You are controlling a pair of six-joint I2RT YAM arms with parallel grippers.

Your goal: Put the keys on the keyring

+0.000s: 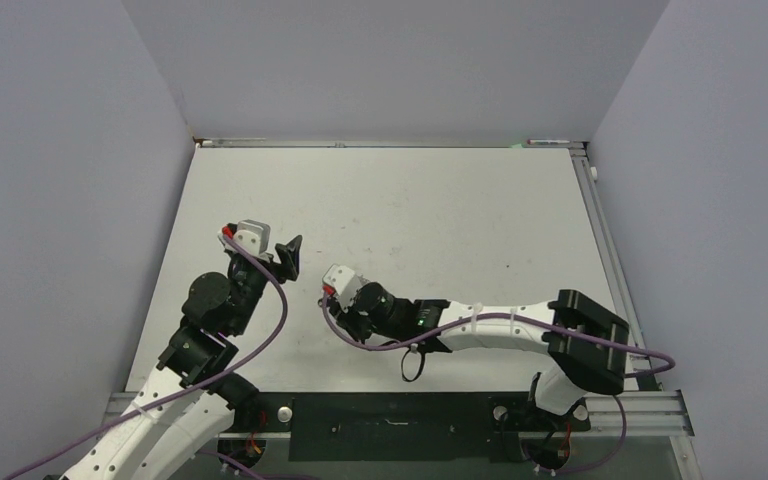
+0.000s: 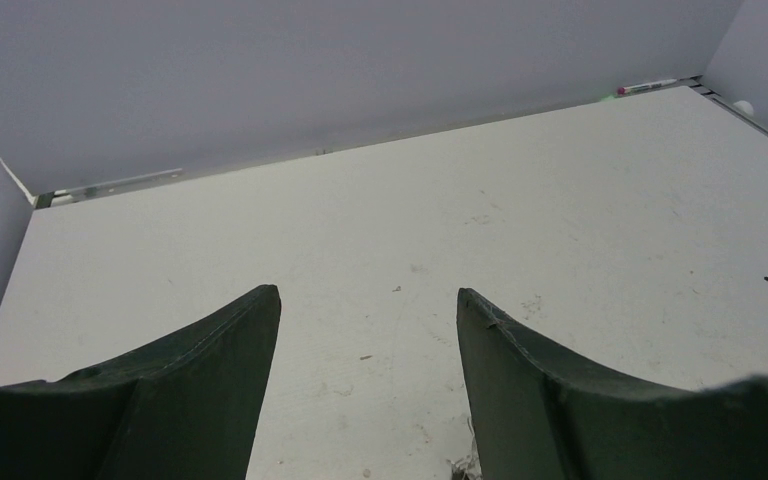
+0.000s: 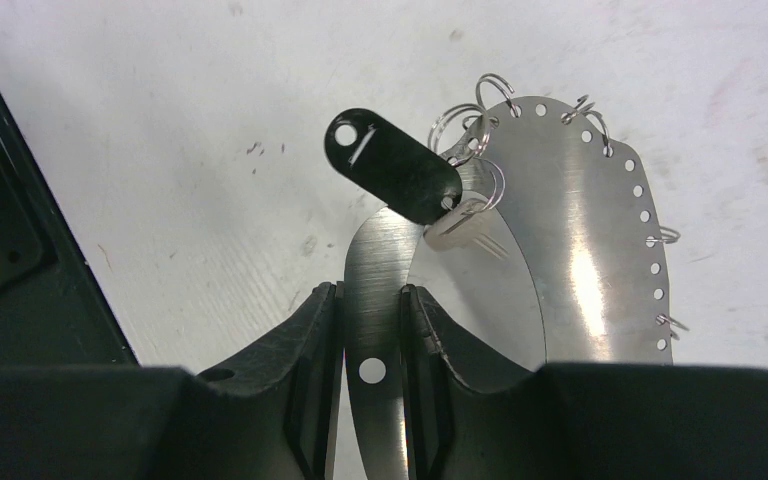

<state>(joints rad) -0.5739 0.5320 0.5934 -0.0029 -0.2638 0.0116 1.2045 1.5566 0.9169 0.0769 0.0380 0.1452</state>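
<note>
My right gripper (image 3: 370, 295) is clamped on the keyring (image 3: 580, 250), with the flat steel band pinched between its jaws. The hoop is a long oval, and its long axis runs away from the gripper toward the far end of the right wrist view. It hangs over the white table (image 3: 160, 200). Small wire loops (image 3: 495, 90) sit on the far end and along the right rim.

One key (image 3: 395, 170) hangs from a loop at the far end. It lies diagonally, with its black head pointing up-left and its silver blade down-right over the hoop's opening.

My left gripper (image 2: 365, 300) is wide apart and holds nothing. It sits just left of the right one and faces the back wall.
</note>
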